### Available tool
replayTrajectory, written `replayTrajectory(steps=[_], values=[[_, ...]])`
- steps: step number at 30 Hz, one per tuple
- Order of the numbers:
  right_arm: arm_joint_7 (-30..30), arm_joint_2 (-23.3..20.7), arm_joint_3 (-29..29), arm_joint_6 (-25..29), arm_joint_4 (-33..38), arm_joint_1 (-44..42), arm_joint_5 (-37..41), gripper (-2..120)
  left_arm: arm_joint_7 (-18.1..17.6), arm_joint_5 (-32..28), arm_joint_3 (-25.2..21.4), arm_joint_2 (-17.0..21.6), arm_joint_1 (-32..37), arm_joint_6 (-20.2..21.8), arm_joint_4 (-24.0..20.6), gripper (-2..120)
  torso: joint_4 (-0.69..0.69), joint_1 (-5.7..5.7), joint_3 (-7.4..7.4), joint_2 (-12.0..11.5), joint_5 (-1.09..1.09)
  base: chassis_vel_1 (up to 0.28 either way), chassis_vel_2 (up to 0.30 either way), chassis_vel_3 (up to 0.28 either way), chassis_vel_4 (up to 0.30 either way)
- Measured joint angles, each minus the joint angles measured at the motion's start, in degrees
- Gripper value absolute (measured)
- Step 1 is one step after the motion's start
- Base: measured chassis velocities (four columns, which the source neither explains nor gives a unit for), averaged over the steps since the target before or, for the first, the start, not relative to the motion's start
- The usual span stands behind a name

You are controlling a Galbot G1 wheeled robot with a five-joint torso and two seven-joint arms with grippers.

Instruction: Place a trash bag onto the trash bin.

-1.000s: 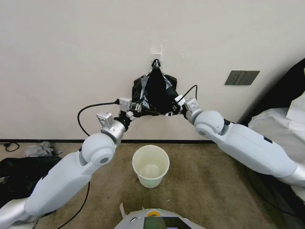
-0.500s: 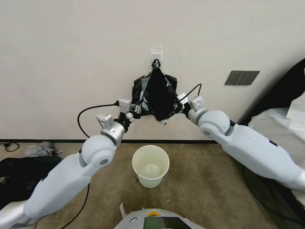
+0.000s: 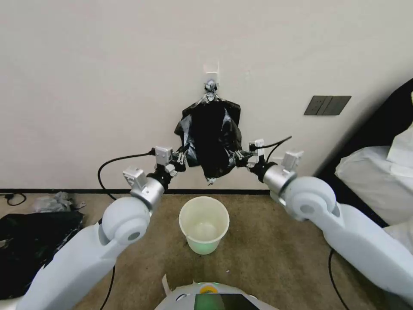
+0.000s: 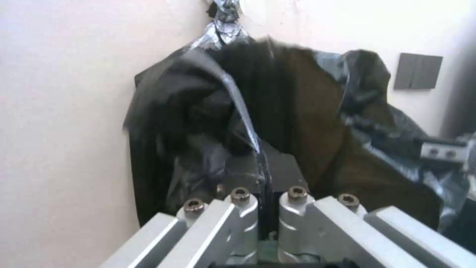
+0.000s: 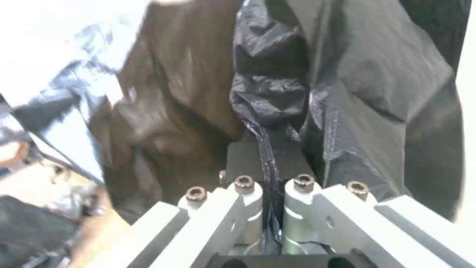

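Bags first: one black trash bag (image 3: 211, 135) is hanging in the upper middle of the head view, off the white wall clip (image 3: 211, 69) where others still hang behind it, and I am gripping it on both sides. My left gripper (image 3: 183, 156) is pinching the bag's left edge, fingers pressed together on the film. My right gripper (image 3: 237, 156) is doing the same on the right edge. One cream-white trash bin (image 3: 204, 224) is standing upright on the brown carpet (image 3: 275, 241) in the lower middle of the frame, directly beneath the bag and well apart from it. The bag's lowest tip is dangling above the bin's rim without touching it.

One dark wall plate (image 3: 327, 104) is sitting at the right of the frame, and one heap of black plastic (image 3: 30, 241) is lying at the lower left on the floor.

My left wrist camera is showing what the head view is not: a fold of film running straight down between my closed pads, with the bag's brownish translucent inside opening beside it, the other gripper's pale housing at the far right edge. My right wrist camera is showing a crumpled rope of film clamped between its own pads.

I am reading no writing or labels anywhere.
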Motion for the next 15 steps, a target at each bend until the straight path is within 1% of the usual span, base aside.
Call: replayTrajectory(steps=[2, 7, 9, 11, 15], values=[[0.38, 1.08, 2.77, 0.46, 1.86, -2.59, 0.70, 0, 0.06, 0.62, -0.66, 0.03, 1.86, -0.11, -0.94, 0, -0.02, 0.00, 0.00, 0.00, 0.01, 0.000, 0.000, 0.000, 0.000], [0.75, 2.27, 5.07, 0.75, 3.48, -5.56, 0.84, 0, 0.55, 2.04, -0.94, -0.01, 3.99, -0.37, -1.41, 0, -0.01, 0.00, 0.00, 0.00, 0.00, 0.000, 0.000, 0.000, 0.000], [0.99, 3.59, 6.40, 0.92, 4.24, -8.06, 0.57, 0, 1.22, 3.71, -0.91, -0.27, 5.56, -0.97, -1.36, 0, -0.01, 0.00, 0.00, 0.00, 0.01, 0.000, 0.000, 0.000, 0.000], [1.01, 4.11, 6.69, 1.01, 4.45, -8.95, 0.22, 0, 1.35, 4.07, -0.86, -0.46, 6.05, -1.10, -1.22, 0, -0.01, 0.00, 0.00, 0.00, 0.01, 0.000, 0.000, 0.000, 0.000], [0.74, 7.75, 7.64, 1.15, 5.90, -16.25, -3.53, 0, 1.74, 5.76, -0.38, -1.75, 8.39, -1.45, -0.34, 0, -0.03, 0.00, 0.00, 0.00, 0.01, 0.000, 0.000, 0.000, 0.000]])
